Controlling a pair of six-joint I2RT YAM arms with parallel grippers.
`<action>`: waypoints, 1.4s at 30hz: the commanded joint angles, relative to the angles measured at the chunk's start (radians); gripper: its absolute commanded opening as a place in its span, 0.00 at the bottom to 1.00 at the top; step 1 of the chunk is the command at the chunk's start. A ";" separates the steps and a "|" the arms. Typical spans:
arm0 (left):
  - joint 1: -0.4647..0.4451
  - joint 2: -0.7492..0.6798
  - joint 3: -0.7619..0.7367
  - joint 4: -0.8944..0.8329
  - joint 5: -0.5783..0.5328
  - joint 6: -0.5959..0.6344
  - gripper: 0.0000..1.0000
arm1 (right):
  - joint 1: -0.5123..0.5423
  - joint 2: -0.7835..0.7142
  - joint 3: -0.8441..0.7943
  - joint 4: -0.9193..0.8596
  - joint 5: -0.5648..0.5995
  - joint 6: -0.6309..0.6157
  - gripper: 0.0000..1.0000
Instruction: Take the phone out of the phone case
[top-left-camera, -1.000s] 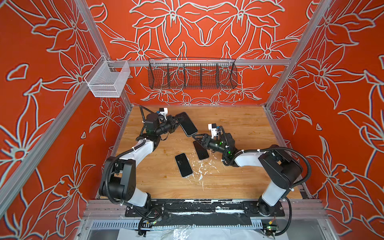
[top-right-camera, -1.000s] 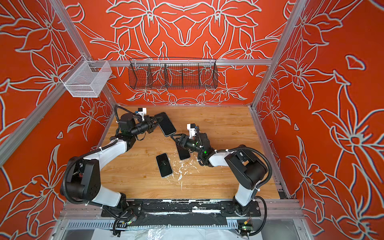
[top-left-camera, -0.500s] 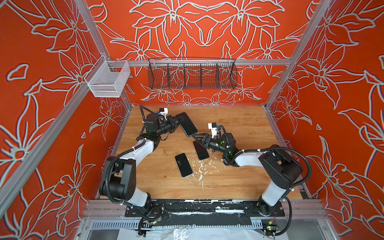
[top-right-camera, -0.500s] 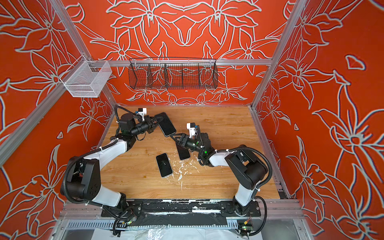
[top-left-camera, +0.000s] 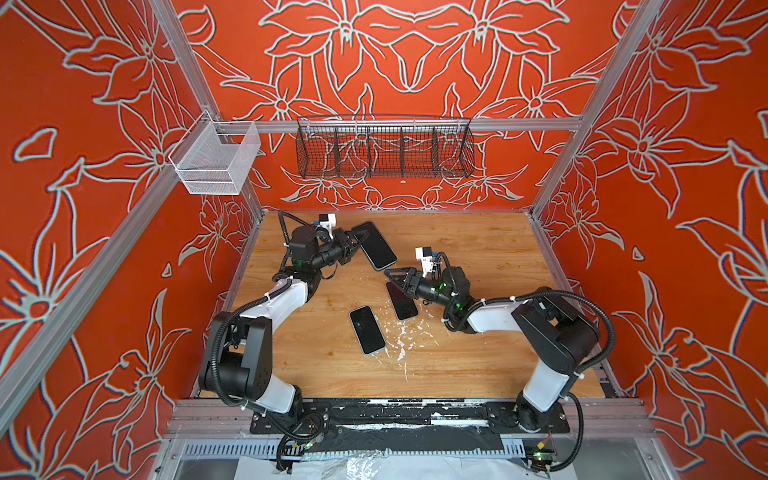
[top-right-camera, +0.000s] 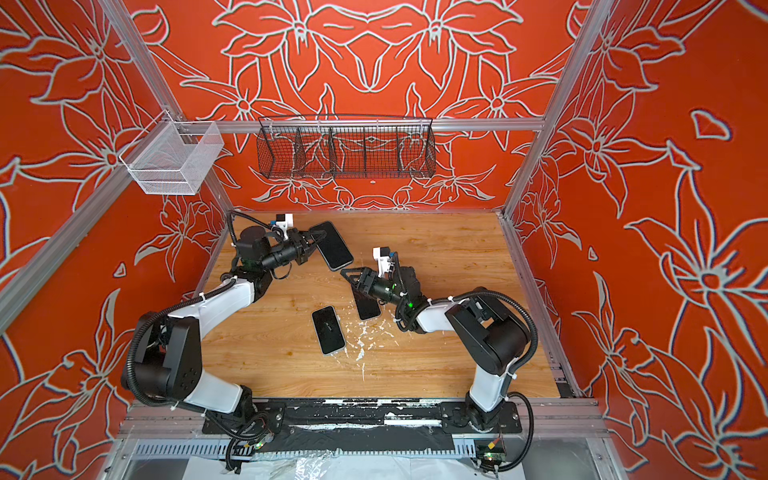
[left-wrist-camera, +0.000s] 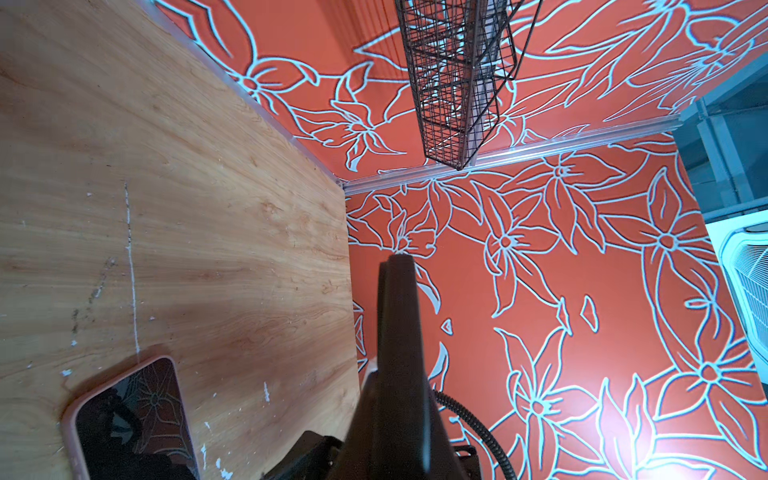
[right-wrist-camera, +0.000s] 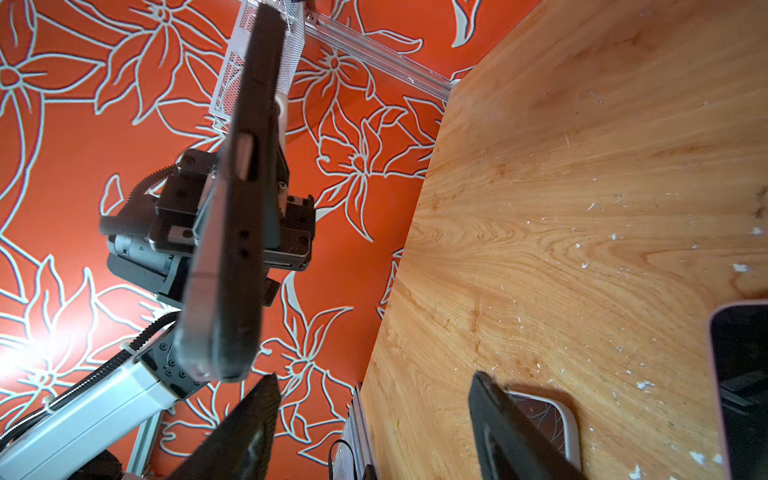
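Scene: Seen from above, a wooden desk (top-left-camera: 478, 266) sits inside a booth with orange flowered walls. Two robot arms reach in from its near edge.
Left jaws: Clamped together on one end of the held phone (top-left-camera: 376, 251). They hold it raised off the desk near the back left, with its dark screen facing up in both top views.
Phone case: A dark phone case (right-wrist-camera: 216, 349) appears to wrap the held phone. In the right wrist view the two show edge-on as one thick slab, with no gap visible between shell and handset.
Right jaws: Standing apart and empty, close to the free end of the held phone. They do not seem to touch it.
Second phone (top-left-camera: 401, 301): Lies flat on the desk, screen up, partly beneath the right jaws.
Third phone (top-left-camera: 367, 330): Lies flat near the middle of the desk, just beside the second phone and nearer the front edge.
Done so far: By the look of it, only the pick-up; one cased phone is off the desk and offered toward the other arm.
Left to do: Probably the whole separation. The right jaws need a hold on the phone or the case rim before the two can be pulled apart. Whether the phones on the desk also need uncasing cannot be told.
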 joint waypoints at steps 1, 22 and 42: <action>0.002 0.005 0.002 0.099 0.033 -0.033 0.00 | -0.006 0.020 0.028 0.051 0.002 0.028 0.73; 0.003 -0.019 -0.069 0.183 -0.037 -0.092 0.00 | -0.002 0.002 -0.081 0.297 -0.007 0.173 0.72; -0.027 -0.040 -0.118 0.247 -0.057 -0.153 0.00 | -0.002 0.028 -0.037 0.297 -0.011 0.178 0.71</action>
